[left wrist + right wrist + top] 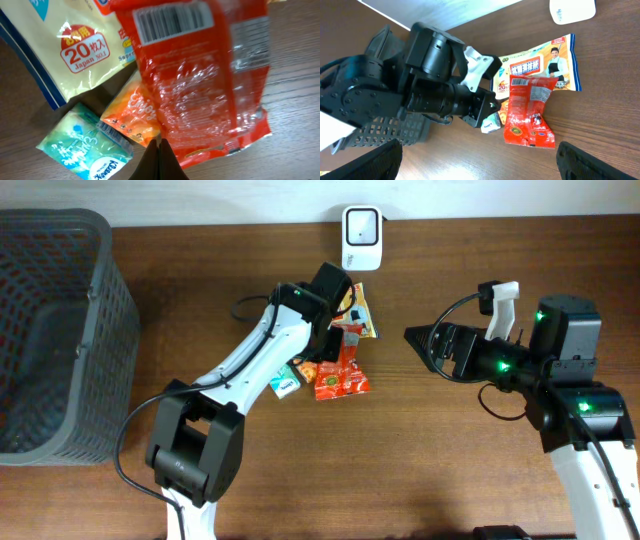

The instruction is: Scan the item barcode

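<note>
A red snack packet (342, 375) lies mid-table with its barcode (172, 20) facing up. It overlaps a yellow packet (358, 315) and an orange packet (135, 115), and a teal tissue pack (285, 383) sits to their left. My left gripper (161, 145) is shut, its tips pressed together at the near edge of the red packet (200, 80) and orange packet, with nothing visibly between them. To the right, my right gripper (420, 340) hangs open and points at the pile. In its wrist view its fingers (600, 160) are spread wide, and the red packet (530, 110) lies ahead.
A white barcode scanner (361, 237) stands at the table's back edge, also seen top right (572, 9). A dark mesh basket (50, 330) fills the left side. The left arm (435, 85) reaches over the packets from the left. Bare wood lies in front of the pile.
</note>
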